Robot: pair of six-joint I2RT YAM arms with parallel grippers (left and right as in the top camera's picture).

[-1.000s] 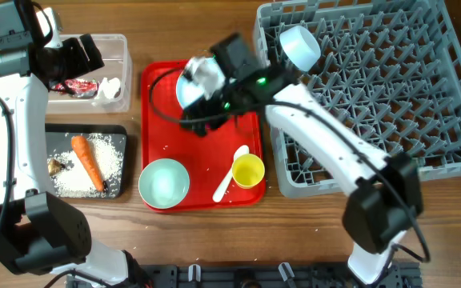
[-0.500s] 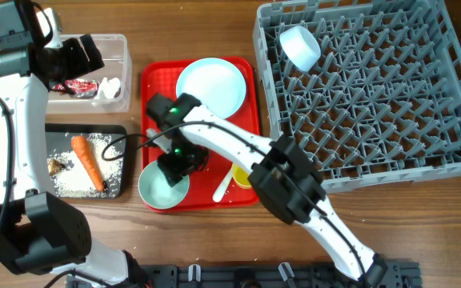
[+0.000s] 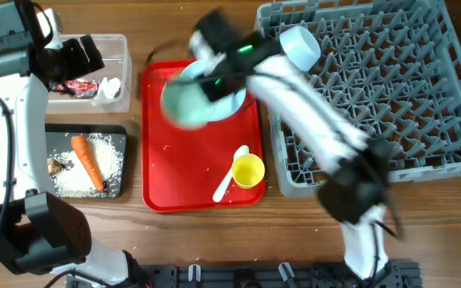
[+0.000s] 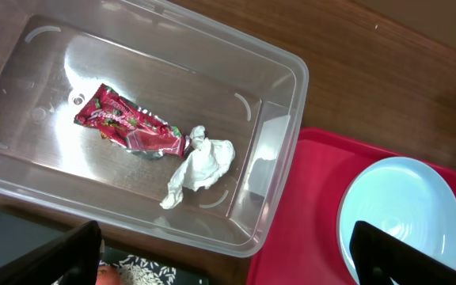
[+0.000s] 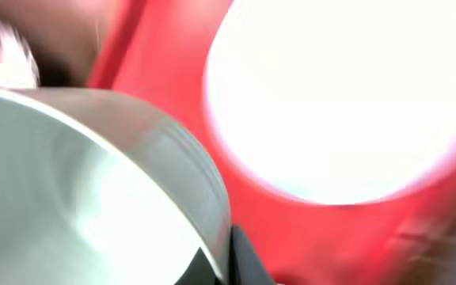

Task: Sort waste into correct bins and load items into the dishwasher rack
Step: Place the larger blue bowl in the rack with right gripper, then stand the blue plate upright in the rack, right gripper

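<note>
**Bowl pinched at its rim**

The pale bowl [image 3: 182,102], blurred by motion, hangs from the right gripper [image 3: 209,80] with its rim nipped between the jaws. The plate [image 5: 331,95] lies just beyond them on the red tray [image 3: 182,176]. The left gripper [image 4: 224,237] has its jaws spread wide. Ahead of them, in the clear tub [image 4: 283,103], lie the wrapper [image 4: 125,127] and the tissue [image 4: 200,162].

No words or numbers can be read; the red snack wrapper [image 4: 129,131] in the clear tub [image 4: 46,87] has print too tiny to read.
</note>
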